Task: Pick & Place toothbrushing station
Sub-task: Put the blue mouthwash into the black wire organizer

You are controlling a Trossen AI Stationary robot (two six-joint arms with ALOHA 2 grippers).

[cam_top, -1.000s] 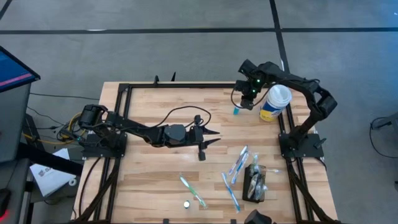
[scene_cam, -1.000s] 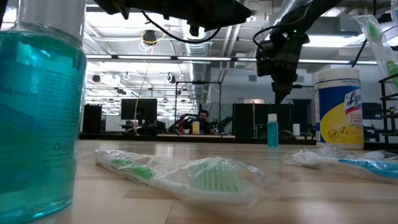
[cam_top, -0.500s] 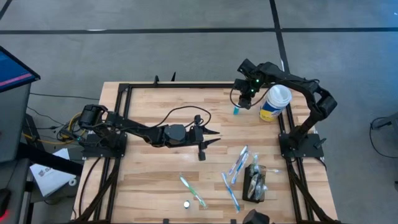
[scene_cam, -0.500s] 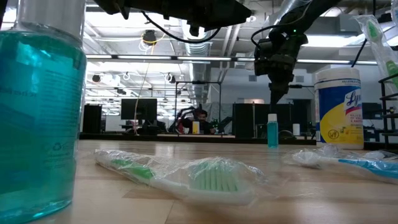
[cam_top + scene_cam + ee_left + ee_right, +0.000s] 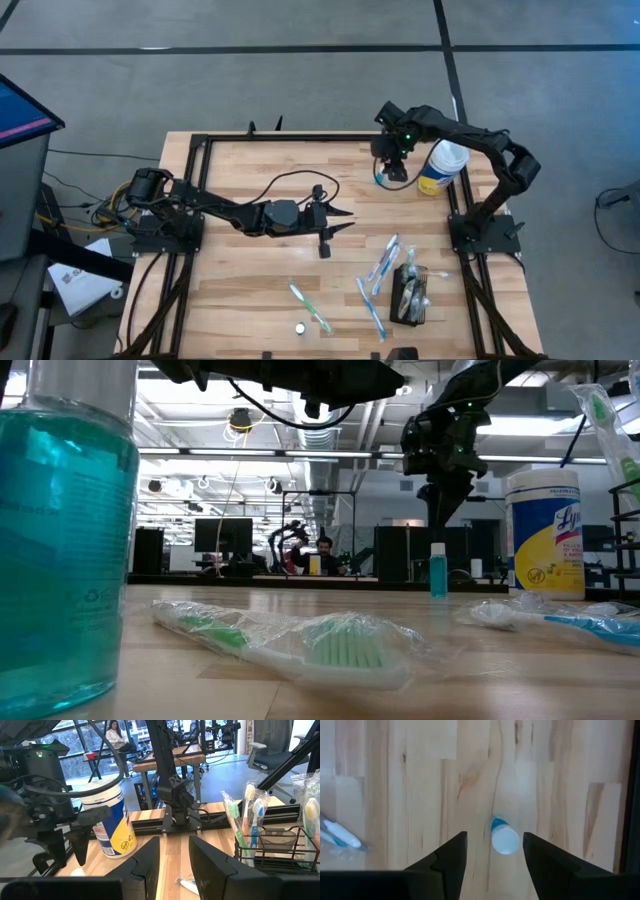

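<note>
Toothbrushing station (image 5: pixel 411 293) is sitting lower right on the bench (image 5: pixel 240 190), long axis vertical in frame; right gripper (image 5: pixel 385 172), fingers open, is hovering over small bottle (image 5: pixel 379 180), nearer than quarter-open left gripper (image 5: pixel 338 221).

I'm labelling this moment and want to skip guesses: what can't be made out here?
- Black holder, high view: too small to count the toothbrushes in it; left wrist view cuts it at the edge.
- Small blue bottle, high view: mostly hidden under the right gripper.
- Canister label, low view: cut off, only partly readable.
- Big blue bottle, low view: cropped by the edge.
</note>
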